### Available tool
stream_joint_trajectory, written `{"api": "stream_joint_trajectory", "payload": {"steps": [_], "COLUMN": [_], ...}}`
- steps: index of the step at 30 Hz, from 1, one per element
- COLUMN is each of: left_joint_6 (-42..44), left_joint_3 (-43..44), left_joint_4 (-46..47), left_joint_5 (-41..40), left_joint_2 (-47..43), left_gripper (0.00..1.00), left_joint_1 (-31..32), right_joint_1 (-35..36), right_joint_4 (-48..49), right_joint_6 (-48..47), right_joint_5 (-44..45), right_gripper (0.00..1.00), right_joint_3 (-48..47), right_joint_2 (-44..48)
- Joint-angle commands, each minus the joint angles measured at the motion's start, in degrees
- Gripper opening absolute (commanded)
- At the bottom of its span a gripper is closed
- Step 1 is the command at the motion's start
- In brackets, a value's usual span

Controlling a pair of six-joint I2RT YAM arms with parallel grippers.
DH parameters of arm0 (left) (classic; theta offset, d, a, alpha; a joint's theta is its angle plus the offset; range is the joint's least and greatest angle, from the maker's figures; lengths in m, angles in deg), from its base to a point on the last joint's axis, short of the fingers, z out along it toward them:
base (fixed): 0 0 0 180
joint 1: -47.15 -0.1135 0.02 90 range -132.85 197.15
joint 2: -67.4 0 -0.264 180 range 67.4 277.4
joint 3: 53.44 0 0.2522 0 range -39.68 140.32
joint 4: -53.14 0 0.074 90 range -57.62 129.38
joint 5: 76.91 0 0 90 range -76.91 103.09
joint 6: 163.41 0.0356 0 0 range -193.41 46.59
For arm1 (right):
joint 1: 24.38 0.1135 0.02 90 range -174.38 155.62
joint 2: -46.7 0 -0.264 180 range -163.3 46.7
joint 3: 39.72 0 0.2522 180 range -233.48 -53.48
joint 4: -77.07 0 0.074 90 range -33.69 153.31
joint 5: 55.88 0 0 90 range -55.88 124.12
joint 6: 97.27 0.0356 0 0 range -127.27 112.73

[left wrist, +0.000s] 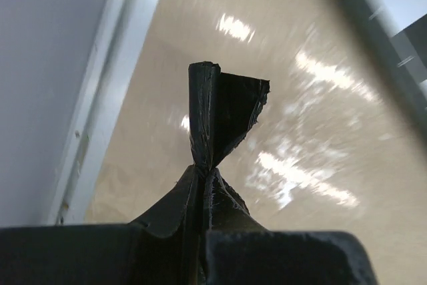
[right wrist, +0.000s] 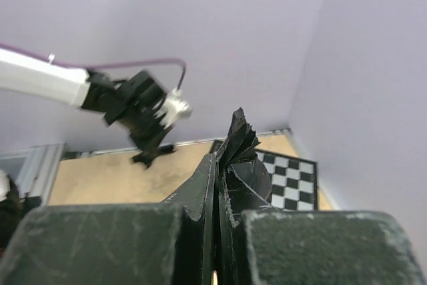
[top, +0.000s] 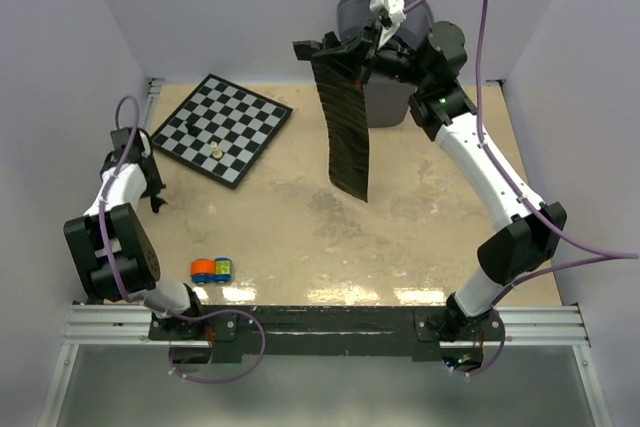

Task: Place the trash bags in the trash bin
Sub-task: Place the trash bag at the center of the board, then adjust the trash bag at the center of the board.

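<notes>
Right pincer is squeezing shut on the top end of a long black trash bag. The bag is dangling straight down from it, long axis vertical, over the far half of the table. The trash bin is sitting at the table's far edge, just beside that pincer on the side toward the right edge, so the bag is hanging outside the rim and not over the mouth yet. Meanwhile the left pincer is pinching a small folded black strip way over by the left edge, well apart from the bin. Right arm is clearly the nearer one, so I'm guessing it's going to need a lift and a swing toward the right edge, over the rim, before letting go.
</notes>
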Motion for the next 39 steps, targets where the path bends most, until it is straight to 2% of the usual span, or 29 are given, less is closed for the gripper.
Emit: {"api": "stream_joint_trajectory", "payload": {"steps": [1, 2, 3, 7, 9, 11, 12, 13, 14, 17, 18, 21, 24, 28, 32, 39], "left_joint_6": [1.0, 0.8, 0.7, 0.9, 1.3, 0.7, 0.8, 1.8, 2.9, 12.2, 14.3, 20.2, 20.3, 19.6, 17.8, 14.8], "left_joint_3": [-7.1, -6.8, -6.1, -3.0, -1.3, 0.0, 0.0, -0.7, -3.1, -10.3, -11.3, -8.2, -4.9, -3.9, -1.9, 1.6], "left_joint_4": [1.5, 2.0, 2.2, 1.5, 0.7, 1.3, 3.2, 6.2, 10.9, 27.0, 29.7, 29.4, 30.3, 38.2, 45.1, 48.3], "left_joint_5": [-3.5, -3.9, -3.7, -6.0, -6.5, -3.0, 2.1, 6.9, 15.2, 36.7, 42.7, 54.7, 59.6, 60.2, 59.0, 61.0], "left_joint_2": [-1.8, -0.5, 1.2, 5.0, 1.8, -3.8, -7.5, -10.9, -15.0, -23.8, -25.3, -24.0, -20.4, -15.8, -10.4, -3.6], "left_gripper": [0.0, 0.0, 0.05, 0.48, 0.59, 0.69, 0.72, 0.77, 0.86, 0.94, 0.97, 0.97, 0.96, 0.96, 0.96, 0.91], "left_joint_1": [1.0, 0.9, 0.7, 0.3, 0.3, 0.3, 0.5, 0.7, 1.4, 5.3, 8.4, 15.0, 21.3, 28.2, 34.8, 45.3], "right_joint_1": [0.5, 0.5, 0.5, 0.5, 0.5, 0.5, 0.5, 0.6, 0.6, 0.5, 0.5, 0.5, 0.8, 0.8, 1.3, 1.3], "right_joint_4": [-5.6, -5.9, -5.8, -5.8, -5.4, -3.6, -2.7, -1.1, 0.6, 7.8, 9.3, 12.7, 15.2, 15.0, 15.7, 15.3], "right_joint_6": [-6.8, -6.6, -6.6, -6.1, -5.7, -5.0, -3.8, -2.7, -1.6, 1.5, 2.9, 9.4, 10.0, 11.0, 11.0, 9.0], "right_joint_5": [5.8, 5.7, 5.7, 5.7, 5.5, 5.5, 5.5, 5.2, 4.5, -5.1, -8.5, -14.3, -16.2, -17.2, -16.4, -14.6], "right_gripper": [0.0, 0.0, 0.0, 0.0, 0.0, 0.0, 0.0, 0.0, 0.0, 0.0, 0.0, 0.0, 0.0, 0.0, 0.0, 0.0], "right_joint_3": [-5.8, -6.8, -7.4, -9.6, -10.9, -12.2, -13.0, -13.6, -14.3, -17.0, -19.7, -25.5, -26.5, -30.9, -31.3, -30.3], "right_joint_2": [0.4, 0.1, 0.0, -0.4, -0.1, 0.5, 0.5, 0.7, 0.7, -0.4, -1.6, -4.9, -5.3, -7.3, -6.8, -5.9]}}
